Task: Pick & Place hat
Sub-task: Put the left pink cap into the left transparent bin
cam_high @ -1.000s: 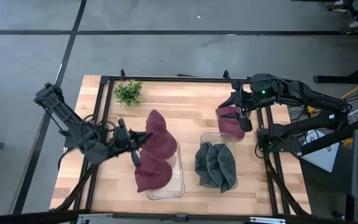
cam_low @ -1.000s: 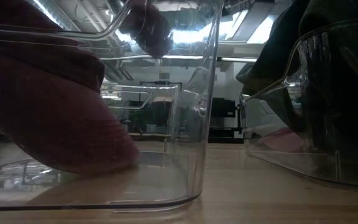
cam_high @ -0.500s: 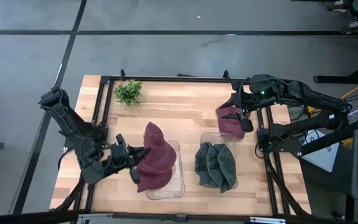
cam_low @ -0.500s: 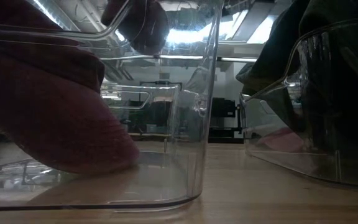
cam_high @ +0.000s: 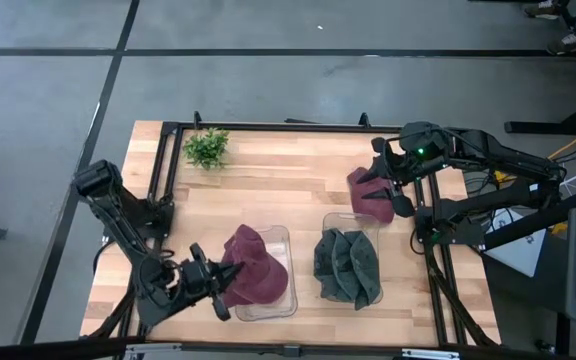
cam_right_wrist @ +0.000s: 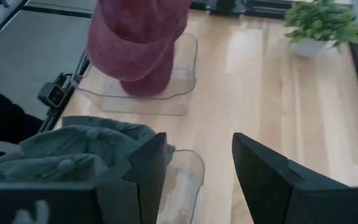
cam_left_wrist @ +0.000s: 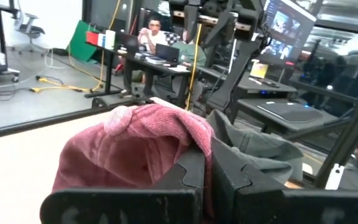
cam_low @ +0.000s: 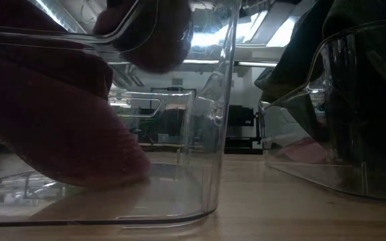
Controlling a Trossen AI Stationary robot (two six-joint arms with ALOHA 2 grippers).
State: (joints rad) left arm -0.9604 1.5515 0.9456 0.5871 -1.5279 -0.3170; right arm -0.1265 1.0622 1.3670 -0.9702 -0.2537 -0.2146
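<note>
On the wooden table (cam_high: pixel 298 180) I see my left gripper (cam_high: pixel 220 283) clamped on a maroon hat (cam_high: pixel 253 268) over the clear bin (cam_high: pixel 286 290); my right gripper (cam_high: pixel 393 185) is partly open above another maroon hat (cam_high: pixel 368 196)

At the centre of the high view the tabletop (cam_high: pixel 298 180) is pale blond wood with a fine grain, framed by black rails. Low in the frame, left of centre, a maroon hat (cam_high: pixel 253 268) fills a clear, colourless bin (cam_high: pixel 286 300). Just right of it sits a pile of dark grey-green hats (cam_high: pixel 348 265). Toward the upper right lies another maroon hat (cam_high: pixel 371 194). The small plant (cam_high: pixel 206 147) at upper left is bright green. Both arms are black; the left pincer (cam_high: pixel 222 279) and right pincer (cam_high: pixel 390 180) are black too. The floor (cam_high: pixel 268 60) is grey with dark lines.
</note>
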